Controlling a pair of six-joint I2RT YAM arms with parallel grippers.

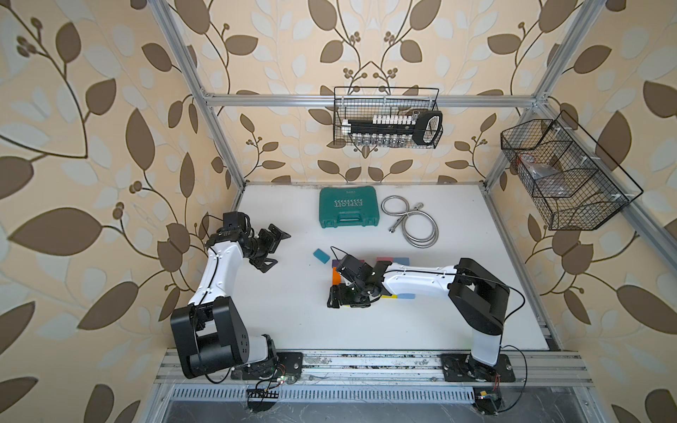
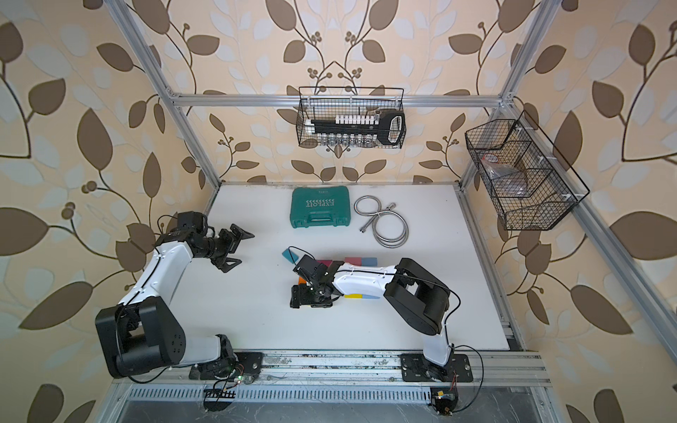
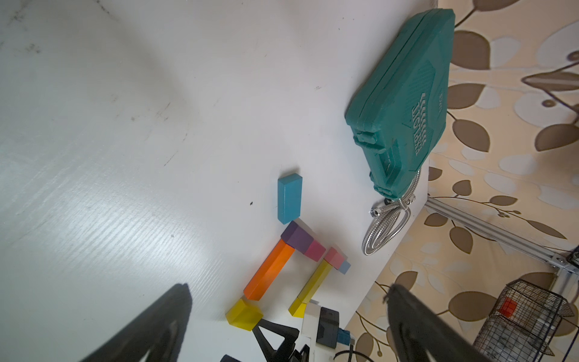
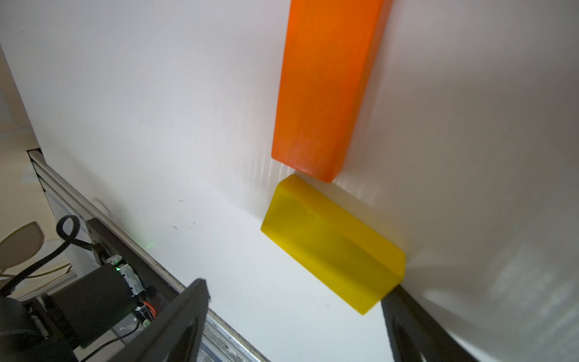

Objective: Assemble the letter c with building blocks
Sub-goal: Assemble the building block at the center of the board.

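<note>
The building blocks lie mid-table. A teal block [image 3: 289, 199] lies apart, close to a purple block [image 3: 296, 236] that is joined to a magenta one [image 3: 315, 250]. A long orange block [image 4: 322, 87] runs from the purple one to a short yellow block [image 4: 332, 241]. A long yellow block [image 3: 315, 280], a pink block [image 3: 334, 257] and a light blue block [image 3: 344, 267] lie beside them. My right gripper [image 4: 294, 290] is open and low over the table, one finger [image 4: 404, 316] beside the short yellow block's end. My left gripper [image 1: 282, 248] hangs open and empty at the left.
A green tool case [image 1: 347, 207] and a coiled metal hose [image 1: 410, 219] lie at the back of the table. Two wire baskets [image 1: 388, 117] [image 1: 564, 175] hang on the frame. The right arm [image 1: 414, 282] covers part of the block group in both top views.
</note>
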